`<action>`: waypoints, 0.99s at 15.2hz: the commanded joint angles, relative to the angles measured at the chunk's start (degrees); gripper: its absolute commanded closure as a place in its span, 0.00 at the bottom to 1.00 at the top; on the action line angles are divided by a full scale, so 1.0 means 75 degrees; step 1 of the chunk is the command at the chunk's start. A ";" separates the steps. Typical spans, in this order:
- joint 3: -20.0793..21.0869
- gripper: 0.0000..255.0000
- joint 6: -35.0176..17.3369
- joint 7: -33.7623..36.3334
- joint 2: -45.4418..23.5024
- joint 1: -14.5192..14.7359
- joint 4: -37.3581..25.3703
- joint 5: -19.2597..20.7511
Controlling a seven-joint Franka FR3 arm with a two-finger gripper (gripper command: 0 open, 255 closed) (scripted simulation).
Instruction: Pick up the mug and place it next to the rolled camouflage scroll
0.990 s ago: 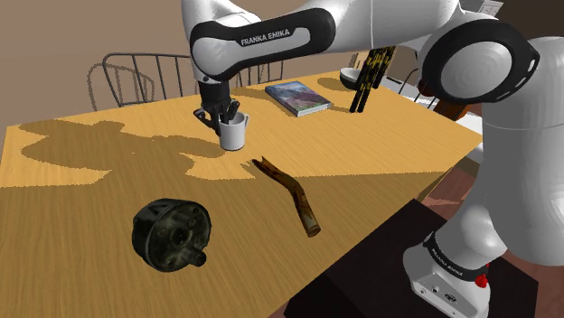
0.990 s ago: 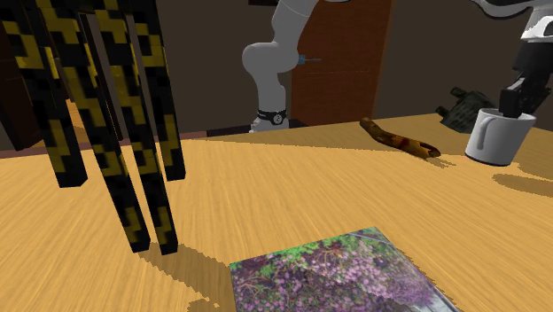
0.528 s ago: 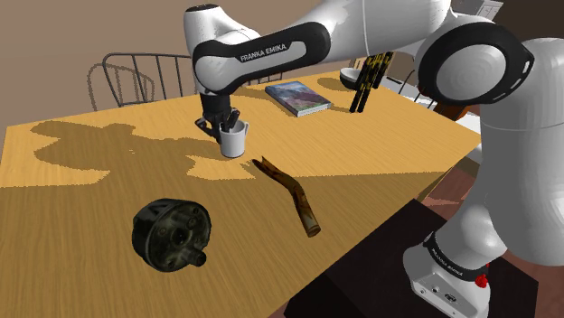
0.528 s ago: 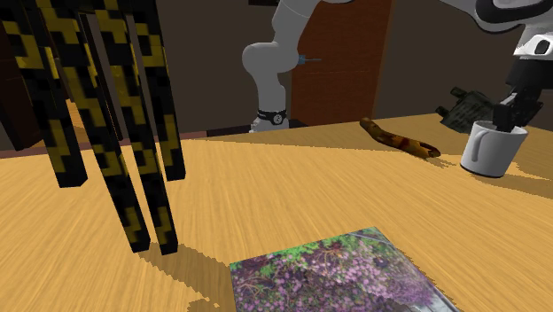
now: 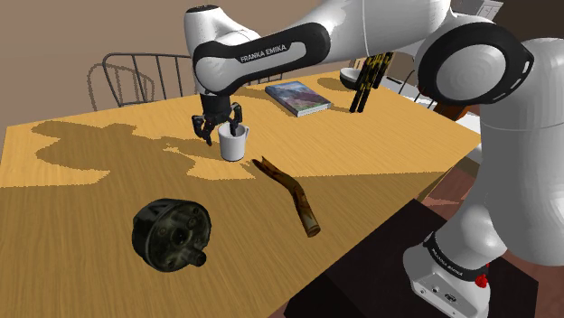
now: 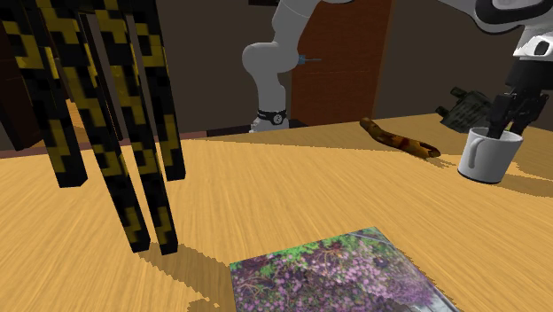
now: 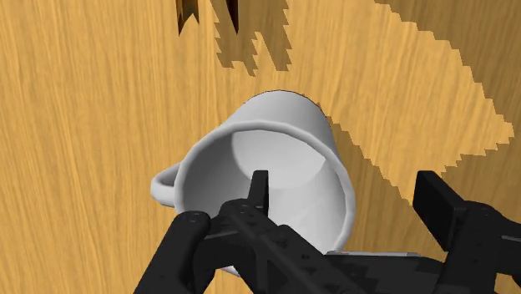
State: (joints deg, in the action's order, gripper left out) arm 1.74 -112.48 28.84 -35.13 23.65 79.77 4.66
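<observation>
While the white mug (image 5: 233, 144) stands well inside the table's (image 5: 380, 154) edges, the gripper (image 5: 220, 124) straddles its rim, spread wide.

table (image 5: 380, 144): wood, clear lengthwise grain, smooth, matt. mug (image 7: 284, 142): plain white, smooth, soft sheen inside & out; material can't tell. gripper (image 7: 344, 188): black, matt, hard-plastic look. arm (image 5: 361, 27): white shells, glossy w/ highlights; dark joints duller. stick (image 5: 289, 191): brown, rough, bark-like, reddish patches. book (image 6: 346, 275): printed cover, purple flower pic, flat finish. scroll (image 6: 115, 115): black & yellow blocky print, matt; cloth or paper can't tell. round dark obj (image 5: 171, 233): dull dk grey, rough, worn-looking. stand (image 5: 398, 262): black, matt.
</observation>
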 commanded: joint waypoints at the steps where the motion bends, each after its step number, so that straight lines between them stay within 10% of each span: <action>1: 0.0000 0.00 0.0000 0.0000 0.0000 0.0000 0.0000 0.0000; 15: 0.0016 0.00 0.0861 -0.0022 0.0190 0.0033 -0.0672 -0.0022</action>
